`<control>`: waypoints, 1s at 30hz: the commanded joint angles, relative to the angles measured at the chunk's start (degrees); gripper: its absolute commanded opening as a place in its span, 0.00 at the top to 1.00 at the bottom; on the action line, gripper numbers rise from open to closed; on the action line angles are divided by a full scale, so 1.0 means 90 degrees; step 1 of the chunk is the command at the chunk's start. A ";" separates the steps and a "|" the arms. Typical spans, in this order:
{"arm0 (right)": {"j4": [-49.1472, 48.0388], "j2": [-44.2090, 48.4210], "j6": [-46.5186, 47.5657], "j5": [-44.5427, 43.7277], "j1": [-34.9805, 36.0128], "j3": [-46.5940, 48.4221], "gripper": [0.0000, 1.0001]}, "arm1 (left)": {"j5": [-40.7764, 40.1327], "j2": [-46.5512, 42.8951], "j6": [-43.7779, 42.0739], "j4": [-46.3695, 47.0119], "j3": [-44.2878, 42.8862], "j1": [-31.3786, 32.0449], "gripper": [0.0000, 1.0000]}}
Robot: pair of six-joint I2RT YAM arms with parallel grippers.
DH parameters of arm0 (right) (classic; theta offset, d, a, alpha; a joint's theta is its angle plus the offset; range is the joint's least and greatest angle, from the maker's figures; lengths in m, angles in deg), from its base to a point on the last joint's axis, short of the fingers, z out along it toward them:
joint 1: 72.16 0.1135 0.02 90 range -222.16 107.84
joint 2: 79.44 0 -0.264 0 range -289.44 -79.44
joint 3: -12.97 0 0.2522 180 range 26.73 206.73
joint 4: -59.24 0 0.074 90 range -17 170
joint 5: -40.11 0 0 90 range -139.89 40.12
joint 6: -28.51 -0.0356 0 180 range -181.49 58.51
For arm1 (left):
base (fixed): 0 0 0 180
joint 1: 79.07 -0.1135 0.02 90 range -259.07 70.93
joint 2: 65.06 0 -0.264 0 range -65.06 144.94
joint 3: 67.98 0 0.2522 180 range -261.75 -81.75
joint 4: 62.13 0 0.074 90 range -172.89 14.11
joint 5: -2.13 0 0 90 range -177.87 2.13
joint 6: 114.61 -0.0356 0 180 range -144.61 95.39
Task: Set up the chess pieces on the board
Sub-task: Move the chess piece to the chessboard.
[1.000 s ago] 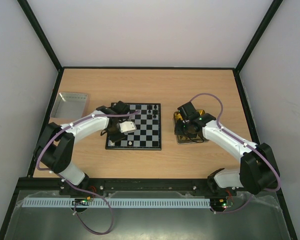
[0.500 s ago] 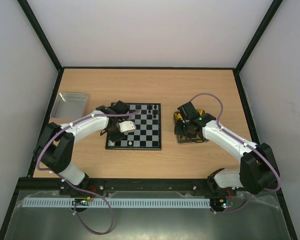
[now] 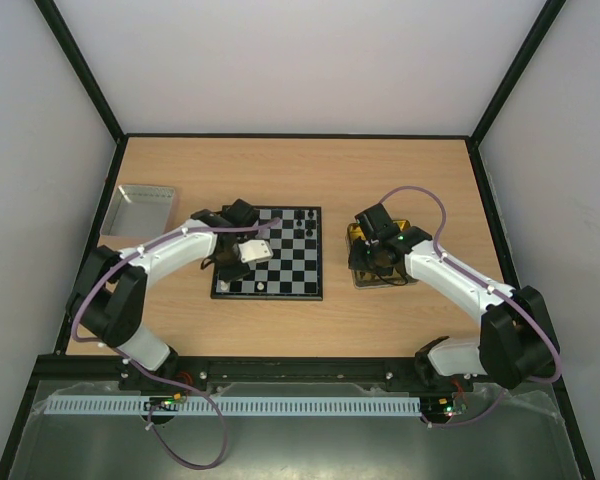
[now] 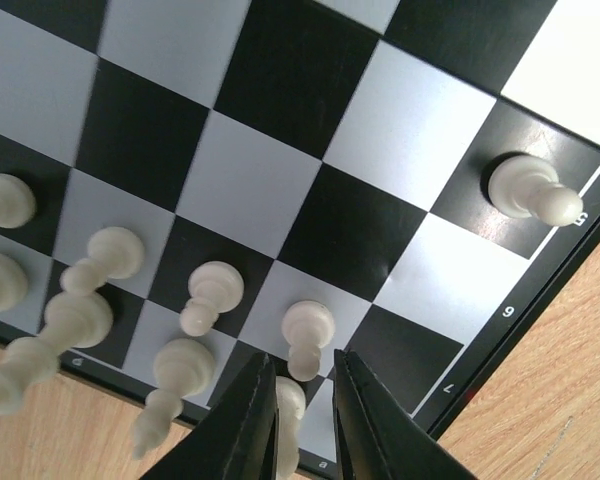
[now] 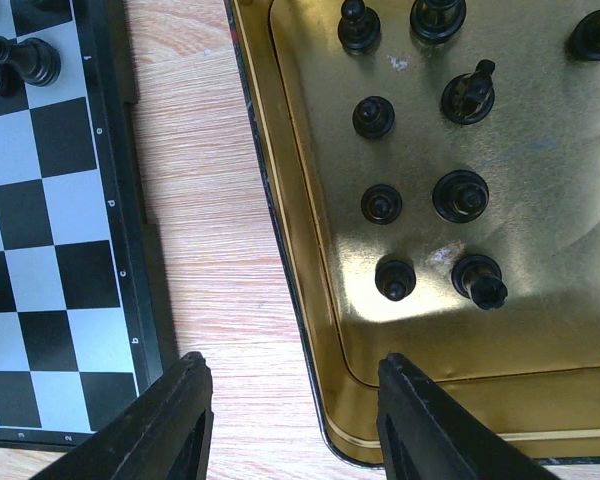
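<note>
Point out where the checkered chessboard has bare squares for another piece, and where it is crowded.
Bare: the middle squares of the black-and-white checkered chessboard, between the cluster of white chess pieces and the lone white piece near its frame. Crowded: the edge rows at the left claw, where that cluster stands.

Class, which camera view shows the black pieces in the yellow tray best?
The right wrist view: it looks down on black pieces standing in the yellow tray, each distinct. The top external view hides most under the right arm; the left wrist view shows none.
</note>
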 commanded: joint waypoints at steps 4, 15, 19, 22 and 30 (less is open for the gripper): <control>-0.0061 0.0004 0.0008 0.0021 0.0027 -0.0055 0.56 | -0.0153 -0.0227 0.0006 -0.0156 -0.0284 -0.0052 0.77; -0.0001 -0.0004 0.0035 -0.0018 0.0027 -0.0004 0.56 | -0.0097 -0.0359 0.0167 -0.0306 -0.0421 0.0388 0.76; -0.0003 -0.0014 0.0041 0.0002 0.0027 0.0017 0.56 | -0.0085 -0.0250 0.0272 -0.0281 -0.0435 0.0672 0.76; 0.0035 0.0014 0.0047 -0.0022 0.0027 0.0010 0.56 | -0.0068 -0.0149 0.0332 -0.0252 -0.0438 0.0844 0.76; 0.0078 0.0075 0.0070 -0.0067 0.0027 -0.0028 0.55 | -0.0017 0.0108 0.0432 -0.0146 -0.0460 0.1101 0.75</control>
